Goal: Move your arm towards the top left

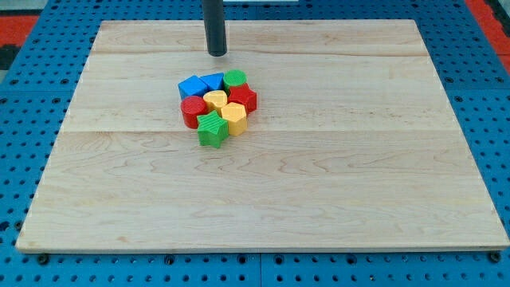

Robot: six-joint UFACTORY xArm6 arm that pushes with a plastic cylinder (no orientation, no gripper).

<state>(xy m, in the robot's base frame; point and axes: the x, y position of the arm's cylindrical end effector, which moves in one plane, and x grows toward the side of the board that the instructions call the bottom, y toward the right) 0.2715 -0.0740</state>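
My tip (217,53) rests on the wooden board (358,175) near the view's top, a short way above the cluster of blocks and not touching them. The cluster sits left of the board's middle: a blue block (191,86) and a second blue block (213,81) at its top, a green cylinder (234,79) to their right, a red star-shaped block (243,98), a red cylinder (192,111), a yellow block (215,100), a yellow hexagonal block (233,116) and a green star (211,128) at the bottom. The blocks touch one another.
The board lies on a blue perforated table (24,119). A red area (16,20) shows at the view's top left corner and another at the top right corner (490,16).
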